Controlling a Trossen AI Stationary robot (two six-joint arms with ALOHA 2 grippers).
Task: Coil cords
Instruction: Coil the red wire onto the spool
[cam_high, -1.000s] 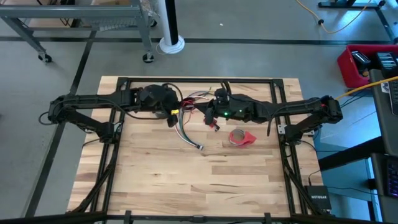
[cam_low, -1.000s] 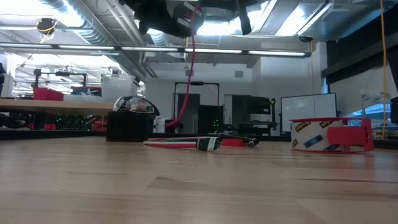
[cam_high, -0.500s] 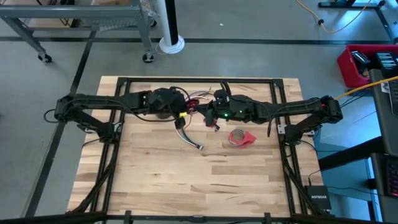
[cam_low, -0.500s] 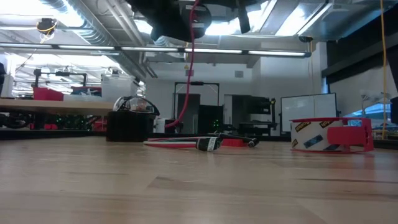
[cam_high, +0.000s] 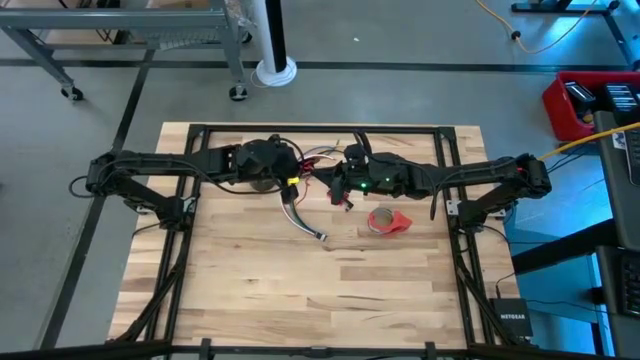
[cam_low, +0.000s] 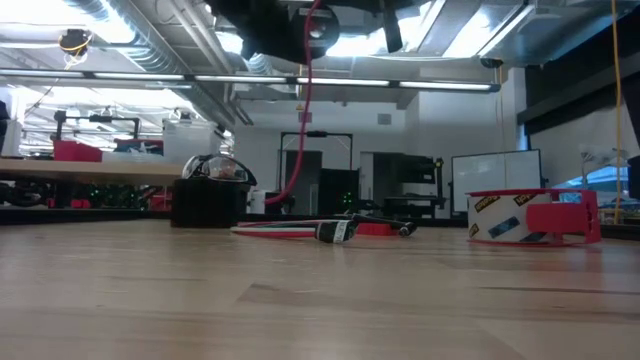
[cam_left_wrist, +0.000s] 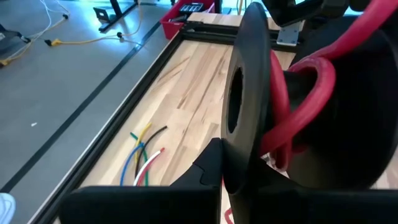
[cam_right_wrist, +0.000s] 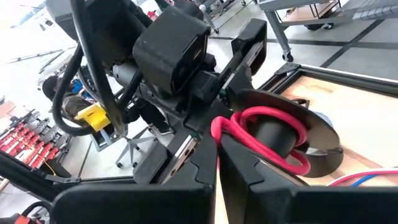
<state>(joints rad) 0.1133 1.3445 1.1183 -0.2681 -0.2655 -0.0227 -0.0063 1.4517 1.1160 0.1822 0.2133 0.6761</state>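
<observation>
A black spool hangs high over the table's far middle, with a red cord wound around its hub. My left gripper comes from the left and is shut on the spool. My right gripper comes from the right and is shut on the red cord beside the spool. From there the cords hang down, and their lower length with the plug end lies on the table. Where my left fingers grip is mostly hidden by the spool's flange. My left gripper holds the black spool by the rim of one flange, with the flange edge running between its two fingers. The fingers come nearly level from the table's left. The spool is lifted clear, its axis about level. My right gripper pinches a loop of the red cord between its two fingertips, right where the cord leaves the spool's hub. The fingers come about level from the table's right. The cord is clear of the table there.
A red tape roll lies right of the cord's end, and a small red block sits below my right gripper. Loose coloured wire ends lie near the far edge. A dark frame borders the table; its near half is bare wood.
My left gripper has moved with the spool toward the table's right, closer to my right gripper, and then slowed. The top of the hanging red cord has shifted with it, while the length on the table has stayed put.
</observation>
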